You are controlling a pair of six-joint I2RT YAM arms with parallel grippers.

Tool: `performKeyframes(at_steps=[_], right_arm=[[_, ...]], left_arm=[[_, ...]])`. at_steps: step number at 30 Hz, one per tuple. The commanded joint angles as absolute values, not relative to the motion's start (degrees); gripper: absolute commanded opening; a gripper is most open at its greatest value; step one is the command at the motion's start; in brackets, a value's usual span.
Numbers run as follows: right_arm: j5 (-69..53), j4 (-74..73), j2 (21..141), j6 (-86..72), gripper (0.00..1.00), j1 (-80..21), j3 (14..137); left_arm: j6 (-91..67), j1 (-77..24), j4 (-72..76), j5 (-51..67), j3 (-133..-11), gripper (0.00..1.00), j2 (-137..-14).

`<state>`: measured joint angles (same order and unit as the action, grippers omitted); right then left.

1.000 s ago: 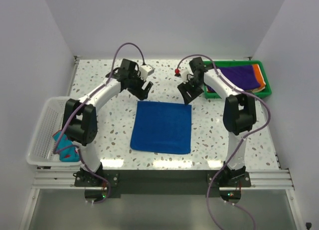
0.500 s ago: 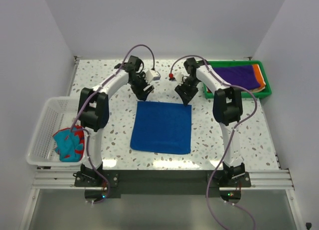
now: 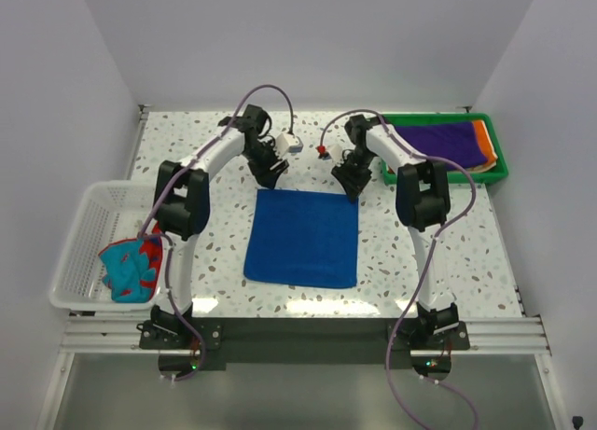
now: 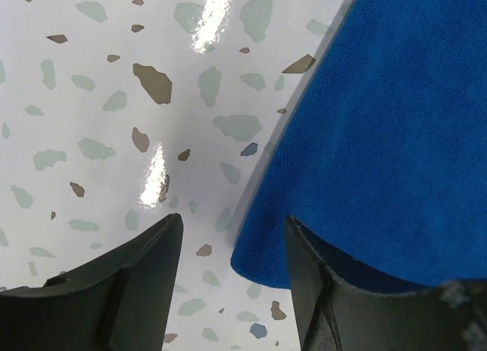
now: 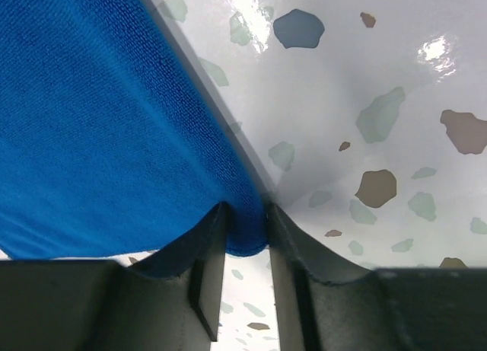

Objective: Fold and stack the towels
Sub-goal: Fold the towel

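Blue towel (image 3: 303, 237) lies flat mid-table (image 3: 224, 234). R gripper (image 5: 242, 214) pinches its far-right corner. L gripper (image 4: 232, 229) has jaws apart, straddling the far-left corner. Risk: L grabs w/ too thin a bite, the corner slips on lift, and the fold skews.

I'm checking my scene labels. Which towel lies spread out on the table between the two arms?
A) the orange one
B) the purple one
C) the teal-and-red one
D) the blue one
D: the blue towel lies flat on the table, while the purple towel sits in the green tray.
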<state>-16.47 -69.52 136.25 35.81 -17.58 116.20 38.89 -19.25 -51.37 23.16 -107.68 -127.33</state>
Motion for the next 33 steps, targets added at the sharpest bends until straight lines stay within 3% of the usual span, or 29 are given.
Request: performKeyframes(at_steps=[1,7,15,25,33], right_arm=[[-18.0,-72.5,138.2,37.3,0.29,-17.4,117.9],[-17.1,-72.9,139.3,36.5,0.02,-17.3,117.8],[-17.1,-72.0,139.3,35.3,0.0,-17.4,116.5],[-15.5,-70.9,139.1,34.2,0.0,-17.6,115.5],[-15.3,-70.0,138.3,33.3,0.0,-17.7,115.8]], left_arm=[[41.5,-18.6,-53.4,25.1,-110.9,0.6,-129.4],[42.5,-18.6,-55.2,25.1,-111.8,0.54,-130.9],[42.4,-18.4,-55.8,23.0,-111.6,0.42,-132.6],[41.0,-18.4,-55.8,18.0,-106.9,0.4,-131.1],[40.2,-18.4,-57.0,17.7,-104.9,0.31,-130.8]])
